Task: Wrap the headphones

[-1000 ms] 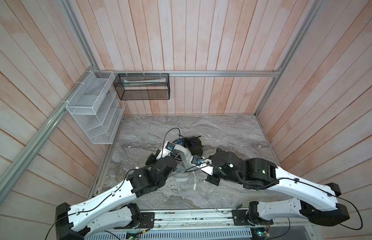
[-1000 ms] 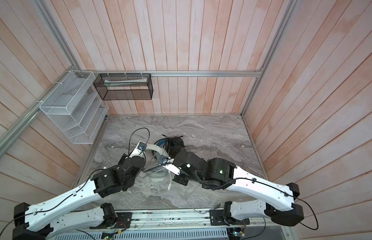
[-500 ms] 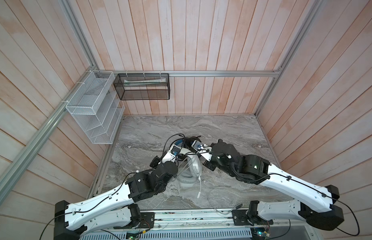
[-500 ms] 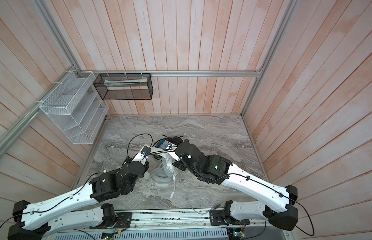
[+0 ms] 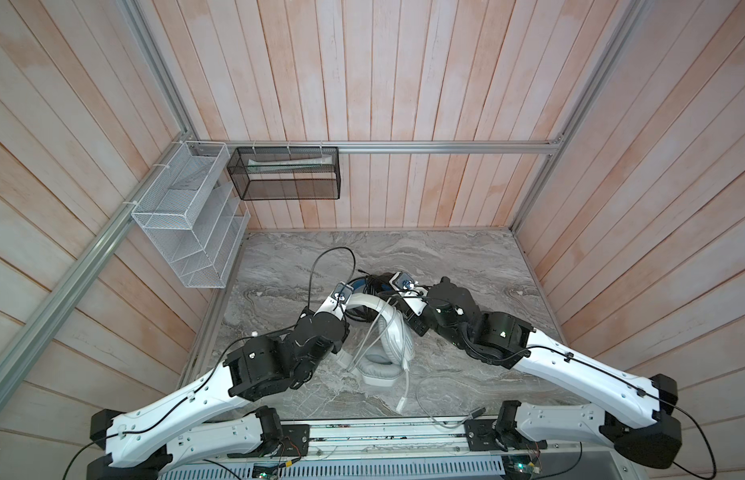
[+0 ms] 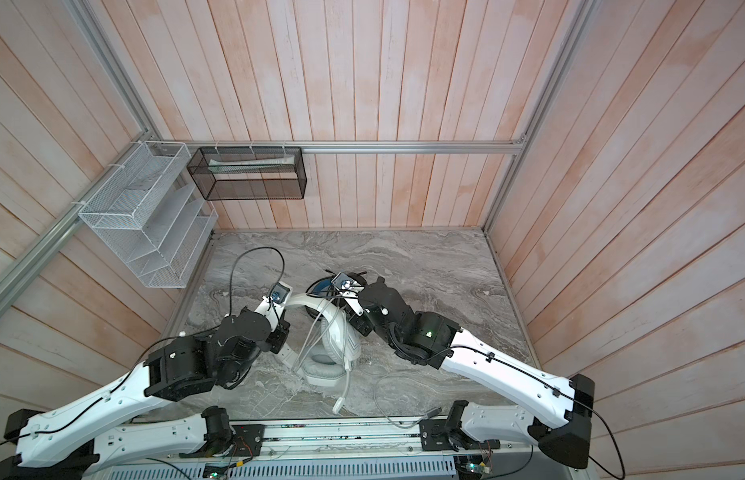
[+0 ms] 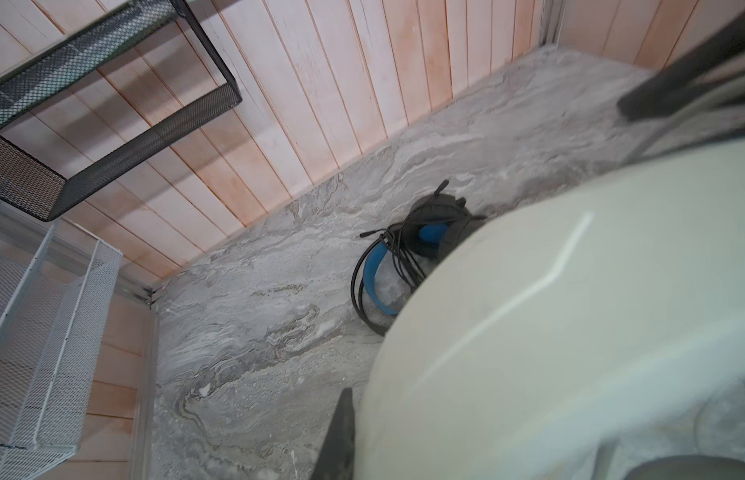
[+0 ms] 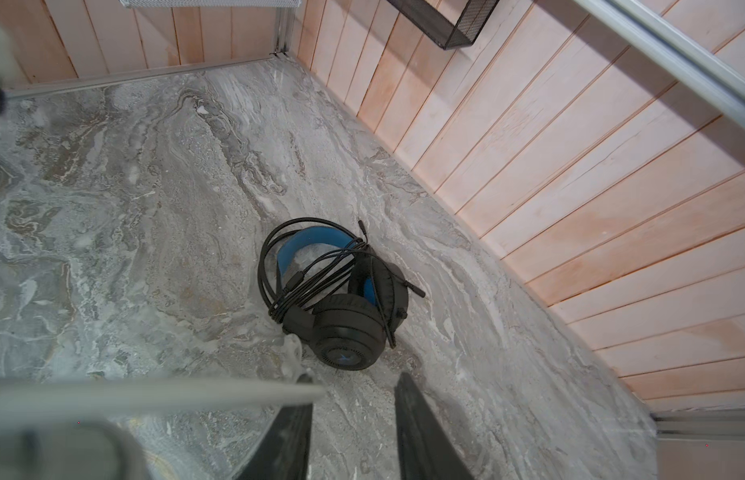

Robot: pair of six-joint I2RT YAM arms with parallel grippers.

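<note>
Clamping the band of the white headset mid-frame, the left gripper is closed on it; the right gripper, fingers apart, hovers near the black headset, grey cable beside it.

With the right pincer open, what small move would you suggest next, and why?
Probably move the right pincer sideways onto the grey cable and close. Its jaws stand open and empty beside it, the left pincer grips the white headset by its band, and cable lies loose on the table; the black headset looks wrapped already.
</note>
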